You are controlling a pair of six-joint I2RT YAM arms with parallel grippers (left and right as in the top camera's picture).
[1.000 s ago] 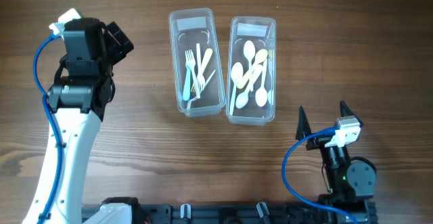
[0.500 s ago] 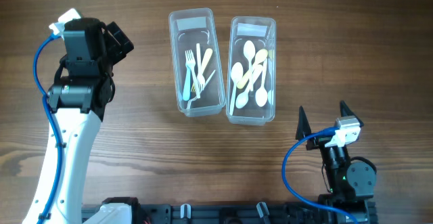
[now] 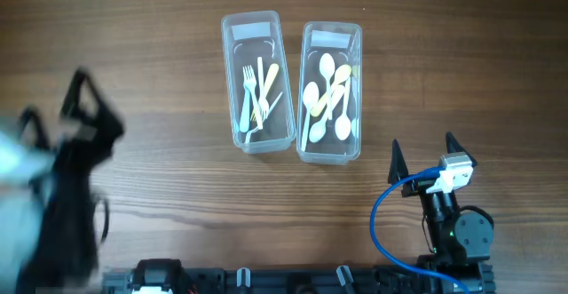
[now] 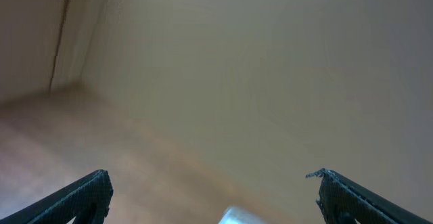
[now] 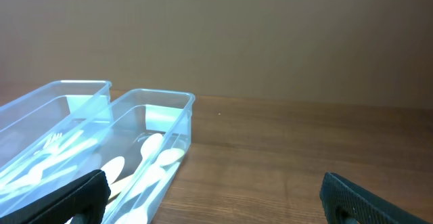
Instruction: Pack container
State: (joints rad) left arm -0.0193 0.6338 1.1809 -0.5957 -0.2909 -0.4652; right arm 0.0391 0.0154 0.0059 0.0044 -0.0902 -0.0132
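Two clear open-topped bins stand side by side on the table (image 3: 461, 45) at upper centre of the overhead frame; the left bin (image 3: 252, 33) holds forks (image 3: 249, 94) and the right bin (image 3: 332, 38) holds spoons (image 3: 324, 99). Overhead, the left gripper (image 4: 211, 176) is only a blur at the left edge, but its wrist view shows fingers spread wide with nothing between them, facing a blank tan surface. At lower right, the right gripper (image 3: 422, 152) sits below the bins and well apart from them, jaws likewise wide and empty.
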